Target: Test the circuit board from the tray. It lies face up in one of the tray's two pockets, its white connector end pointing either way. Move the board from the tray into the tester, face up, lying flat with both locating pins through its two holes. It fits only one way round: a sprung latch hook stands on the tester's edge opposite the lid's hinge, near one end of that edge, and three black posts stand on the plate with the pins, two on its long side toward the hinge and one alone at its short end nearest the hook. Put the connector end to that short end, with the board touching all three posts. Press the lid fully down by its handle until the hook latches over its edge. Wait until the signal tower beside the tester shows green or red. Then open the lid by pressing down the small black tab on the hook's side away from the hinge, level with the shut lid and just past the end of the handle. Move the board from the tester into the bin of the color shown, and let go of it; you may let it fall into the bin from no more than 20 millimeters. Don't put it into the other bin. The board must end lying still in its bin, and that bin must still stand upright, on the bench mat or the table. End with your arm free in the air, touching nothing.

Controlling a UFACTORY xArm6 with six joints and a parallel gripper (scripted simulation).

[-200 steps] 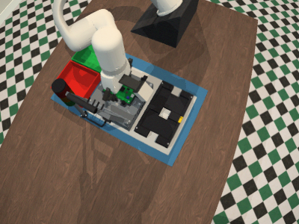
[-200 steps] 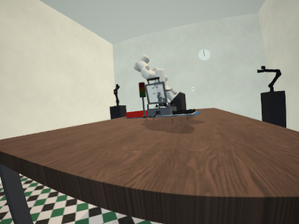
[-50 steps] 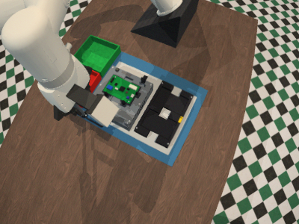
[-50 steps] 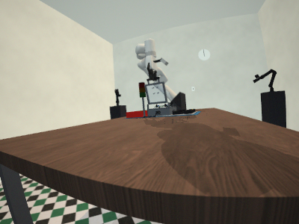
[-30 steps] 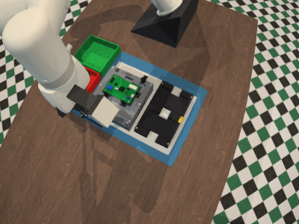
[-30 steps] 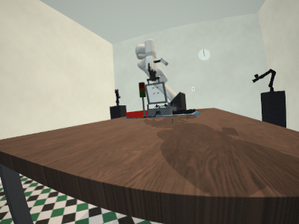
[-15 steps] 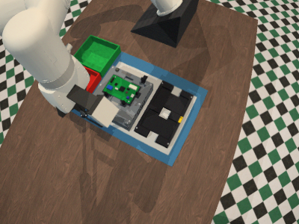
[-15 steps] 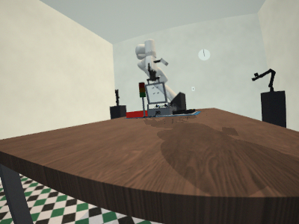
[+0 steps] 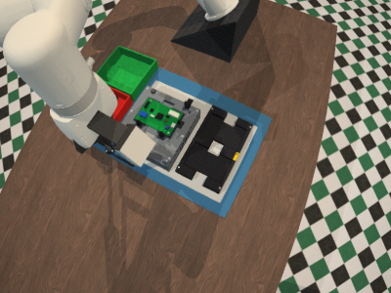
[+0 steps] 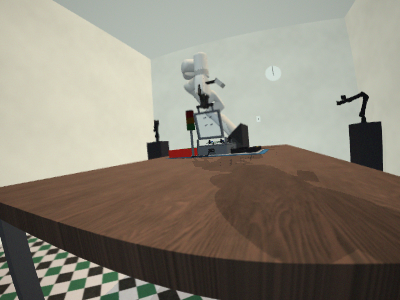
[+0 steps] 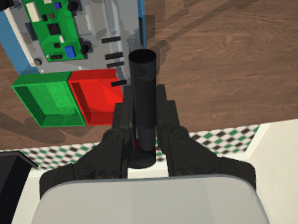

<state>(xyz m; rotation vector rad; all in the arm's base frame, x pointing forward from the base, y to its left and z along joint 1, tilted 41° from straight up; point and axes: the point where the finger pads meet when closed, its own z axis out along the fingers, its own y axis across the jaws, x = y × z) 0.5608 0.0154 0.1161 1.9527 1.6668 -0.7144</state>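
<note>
From overhead, the wooden counter (image 9: pixel 274 73) carries a blue mat (image 9: pixel 234 204), and on it the grey tester (image 9: pixel 188 128) sits beside the black tray (image 9: pixel 207 161). The green circuit board (image 9: pixel 160 115) lies face up on the tester's plate, not in the tray, whose pockets look dark apart from a small white patch in the middle. A green bin (image 9: pixel 128 68) and a red bin (image 9: pixel 122 104) stand at the tester's far end, touching each other. The white arm (image 9: pixel 54 63) reaches in from the left and covers the near corner of the tester, where the pale lid (image 9: pixel 137 146) stands raised.

Across the counter from the low side view, everything is small and far off. The lid (image 10: pixel 208 124) stands upright above the tester (image 10: pixel 215 148), the pincer (image 10: pixel 201 95) sits at its top edge, and the signal tower (image 10: pixel 190 120) rises just to its left. I cannot tell which of its lamps, if any, is lit.

Looking down along the wrist, the pincer (image 11: pixel 143 137) has its two dark fingers drawn in tight against a black bar, the lid's handle (image 11: pixel 141 83), which runs upward between them. Beyond it lie the red bin (image 11: pixel 99 96), the green bin (image 11: pixel 48 99) and the board (image 11: pixel 55 26) on the tester.
</note>
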